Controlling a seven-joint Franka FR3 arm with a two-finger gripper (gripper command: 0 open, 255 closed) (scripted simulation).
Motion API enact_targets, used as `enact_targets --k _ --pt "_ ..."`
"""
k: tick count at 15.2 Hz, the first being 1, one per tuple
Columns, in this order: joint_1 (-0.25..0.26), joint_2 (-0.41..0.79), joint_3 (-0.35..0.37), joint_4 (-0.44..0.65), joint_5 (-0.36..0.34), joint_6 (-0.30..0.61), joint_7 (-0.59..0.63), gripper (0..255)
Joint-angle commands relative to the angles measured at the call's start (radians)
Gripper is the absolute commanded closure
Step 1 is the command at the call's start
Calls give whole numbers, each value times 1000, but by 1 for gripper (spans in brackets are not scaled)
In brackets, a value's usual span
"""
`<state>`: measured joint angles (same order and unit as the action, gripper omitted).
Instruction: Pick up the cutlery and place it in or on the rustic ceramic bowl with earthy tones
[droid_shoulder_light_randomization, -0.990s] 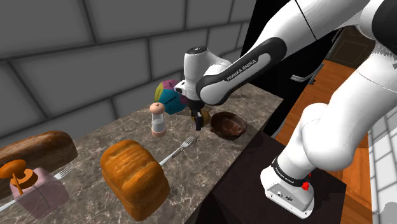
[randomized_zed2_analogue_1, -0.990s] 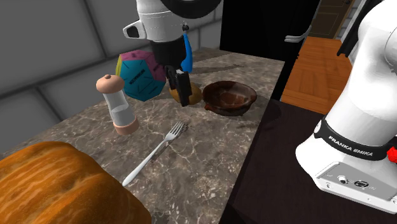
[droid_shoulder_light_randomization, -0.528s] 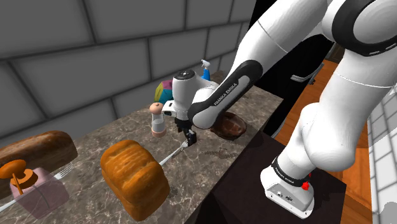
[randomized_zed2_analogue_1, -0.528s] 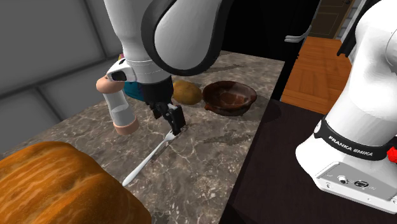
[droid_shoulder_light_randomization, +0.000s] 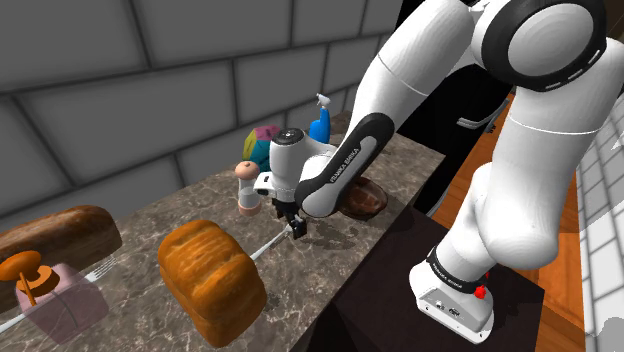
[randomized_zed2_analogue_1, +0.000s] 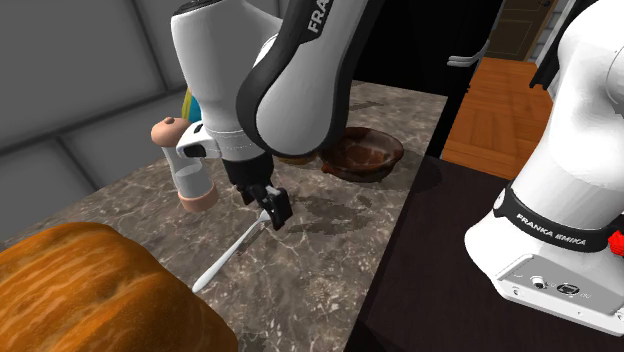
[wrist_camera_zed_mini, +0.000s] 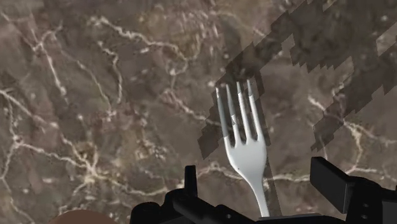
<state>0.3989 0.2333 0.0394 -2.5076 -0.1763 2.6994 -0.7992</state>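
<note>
The black two-finger gripper (wrist_camera_zed_mini: 261, 191) is low over the counter with its fingers (wrist_camera_zed_mini: 189, 181) spread apart, released and grasping nothing. Between them, touching neither, lies the neck of the pale silver fork (wrist_camera_zed_mini: 245, 146). Its tines reach out ahead of the fingertips and its handle runs back under the hand. In the second exterior view the gripper (randomized_zed2_analogue_1: 272, 203) stands right at the fork's head, and the fork (randomized_zed2_analogue_1: 225, 258) lies flat on the brown white-veined marble counter (randomized_zed2_analogue_1: 330, 250).

On the dark forearm link just above the gripper (droid_shoulder_light_randomization: 296, 228), white lettering reads "FRANKA EMIKA". The same words show on the black band around the arm's base in the second exterior view.

Just beside the gripper, toward the grey block wall (droid_shoulder_light_randomization: 120, 90), stands the clear shaker with a tan rounded cap (randomized_zed2_analogue_1: 188, 170), upright and apart from the fork. The dark brown glazed ceramic bowl (randomized_zed2_analogue_1: 365, 155) sits near the gripper on its other side, by the counter's edge and partly behind the forearm.

Along the fork's handle, away from the gripper, rests the orange-brown crusty bread loaf (droid_shoulder_light_randomization: 210, 275), close to the handle's end. Bare marble lies between the gripper and the counter edge, where the black box stand (randomized_zed2_analogue_1: 440, 270) begins. A multicoloured faceted ball (droid_shoulder_light_randomization: 262, 145) sits behind the shaker against the wall.
</note>
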Motion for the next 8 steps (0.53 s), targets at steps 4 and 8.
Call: enact_targets --k 4,8 --pt "1 14 -2 3 -4 12 4 0" --pt "1 14 -2 3 -4 12 4 255"
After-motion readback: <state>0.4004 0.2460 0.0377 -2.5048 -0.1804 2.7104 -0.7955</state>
